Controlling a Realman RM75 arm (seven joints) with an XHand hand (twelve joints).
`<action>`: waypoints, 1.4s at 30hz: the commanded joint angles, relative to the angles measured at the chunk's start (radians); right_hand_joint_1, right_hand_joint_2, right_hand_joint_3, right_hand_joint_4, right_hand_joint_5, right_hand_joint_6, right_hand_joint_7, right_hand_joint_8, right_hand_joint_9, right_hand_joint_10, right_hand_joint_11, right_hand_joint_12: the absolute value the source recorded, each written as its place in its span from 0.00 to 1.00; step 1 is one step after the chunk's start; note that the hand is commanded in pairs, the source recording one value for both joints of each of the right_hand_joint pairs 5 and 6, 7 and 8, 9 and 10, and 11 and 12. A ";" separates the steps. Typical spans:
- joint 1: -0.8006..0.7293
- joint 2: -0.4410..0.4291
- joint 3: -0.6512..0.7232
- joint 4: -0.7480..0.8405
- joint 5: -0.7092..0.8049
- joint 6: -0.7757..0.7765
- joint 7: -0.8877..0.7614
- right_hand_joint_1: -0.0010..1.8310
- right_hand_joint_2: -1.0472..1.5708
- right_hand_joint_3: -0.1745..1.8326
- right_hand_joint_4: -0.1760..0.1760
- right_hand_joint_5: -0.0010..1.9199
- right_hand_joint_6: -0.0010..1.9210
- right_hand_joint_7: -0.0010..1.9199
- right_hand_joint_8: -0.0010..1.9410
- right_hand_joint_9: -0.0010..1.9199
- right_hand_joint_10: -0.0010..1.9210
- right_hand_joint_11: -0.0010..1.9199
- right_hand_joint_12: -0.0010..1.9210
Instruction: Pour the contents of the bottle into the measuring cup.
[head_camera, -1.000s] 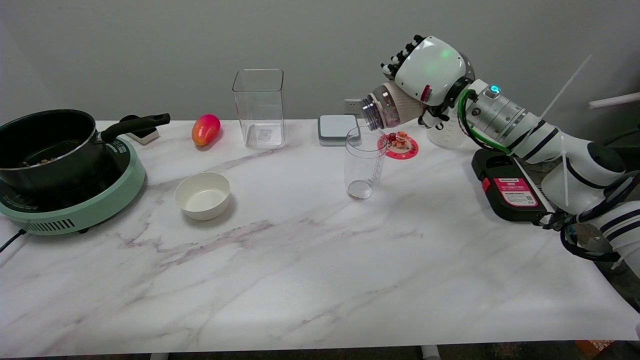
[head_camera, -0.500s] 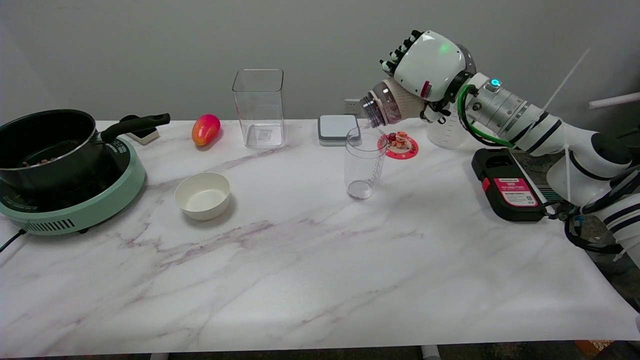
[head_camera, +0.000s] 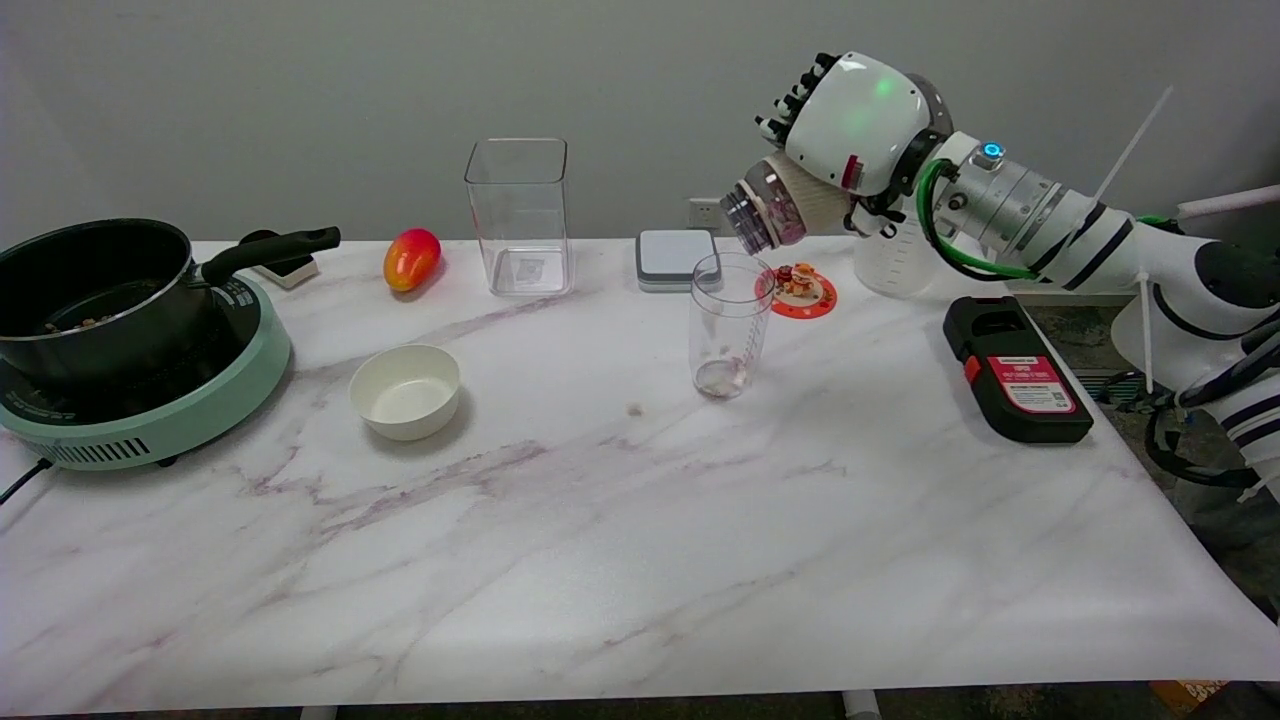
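Right hand (head_camera: 850, 125) grips the bottle (head_camera: 775, 205) tipped mouth-down just above the rim of the clear measuring cup (head_camera: 728, 325) on the marble table (head_camera: 600, 520), brownish bits in its bottom.

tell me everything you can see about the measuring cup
The measuring cup is a tall, round tumbler of clear plastic with faint printed marks down its side. It stands upright and open-topped on the marble table, right of the white bowl. A little brownish matter lies at its bottom. The bottle, held tilted by the right hand, has its mouth just above the cup's rim; whether they touch cannot be told. A small speck lies on the table beside the cup.
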 joint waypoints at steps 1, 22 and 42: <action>-0.004 0.014 0.011 0.013 -0.048 0.003 0.051 0.71 0.93 0.32 0.50 1.00 1.00 0.97 0.96 0.86 0.86 0.74 0.74; 0.075 0.013 -0.059 -0.048 -0.074 -0.006 0.058 0.71 0.94 0.31 0.50 1.00 1.00 0.97 0.96 0.86 0.86 0.74 0.74; 0.050 0.017 -0.033 -0.031 -0.121 -0.004 0.076 0.71 0.94 0.30 0.50 1.00 1.00 0.98 0.97 0.86 0.86 0.74 0.74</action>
